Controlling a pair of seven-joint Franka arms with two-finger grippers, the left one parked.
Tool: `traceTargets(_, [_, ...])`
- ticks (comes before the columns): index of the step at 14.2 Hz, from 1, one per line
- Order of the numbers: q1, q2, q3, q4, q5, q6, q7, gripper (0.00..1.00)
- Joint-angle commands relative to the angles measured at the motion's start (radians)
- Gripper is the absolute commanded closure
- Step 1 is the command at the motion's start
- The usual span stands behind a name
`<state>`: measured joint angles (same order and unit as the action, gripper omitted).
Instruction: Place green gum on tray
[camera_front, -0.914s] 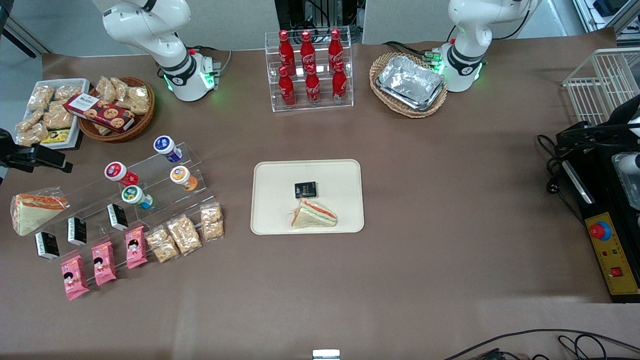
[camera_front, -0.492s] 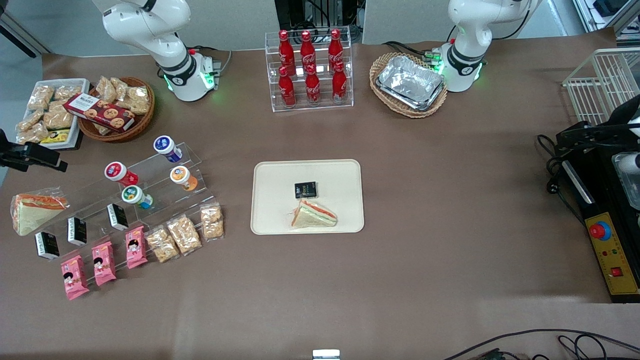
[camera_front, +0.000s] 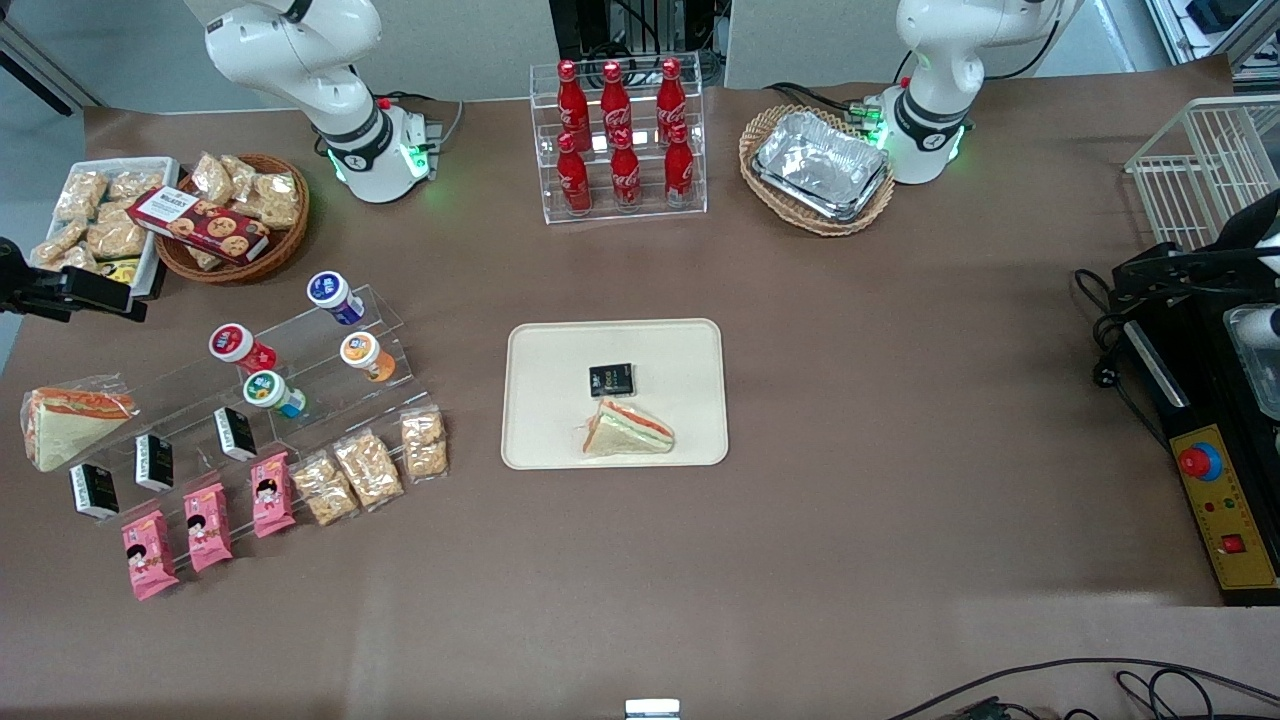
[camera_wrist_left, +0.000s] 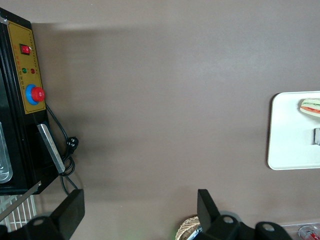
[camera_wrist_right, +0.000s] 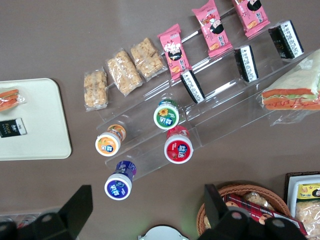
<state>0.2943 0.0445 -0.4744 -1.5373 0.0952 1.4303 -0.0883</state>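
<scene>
**Green gum on the clear stand, gripper high at the working arm's end**

You have the green gum (camera_front: 264, 390) (camera_wrist_right: 166, 116) standing on the clear stepped stand (camera_front: 300, 375), on a lower step. The red-lidded canister (camera_front: 233, 344) sits just beside it one step up, the orange-lidded canister (camera_front: 361, 352) is near it toward the tray, and the blue-lidded canister (camera_front: 327, 290) stands on the top step, farther from the front camera. Small black packs (camera_front: 236, 433) line the same step as the gum, with pink snack packs (camera_front: 207, 524) and clear cracker bags (camera_front: 368, 468) on the step (camera_front: 900, 400) in front.

Your tray (camera_front: 540, 440) lies flat mid-counter, well apart from the gum, carrying a wrapped sandwich (camera_front: 628, 430) and a small black pack (camera_front: 611, 379).

The gripper (camera_front: 75, 293) (camera_wrist_right: 147, 210) hangs above the counter's edge at the working arm's end, well apart from the gum and holding nothing. Its fingers (camera_wrist_right: 75, 207) stand wide apart.
</scene>
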Motion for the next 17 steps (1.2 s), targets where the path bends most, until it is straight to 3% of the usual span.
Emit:
traceTargets(1, [0.008, -0.101, 0.003, -0.145, -0.011, 0.088, -0.011, 0.00])
traceTargets(7, [0.019, -0.143, 0.022, -0.352, -0.049, 0.326, -0.014, 0.00])
traceTargets(10, [0.069, -0.133, 0.022, -0.394, -0.123, 0.383, -0.018, 0.00])
traceTargets(17, [0.065, -0.083, 0.014, -0.527, -0.115, 0.588, -0.229, 0.00])
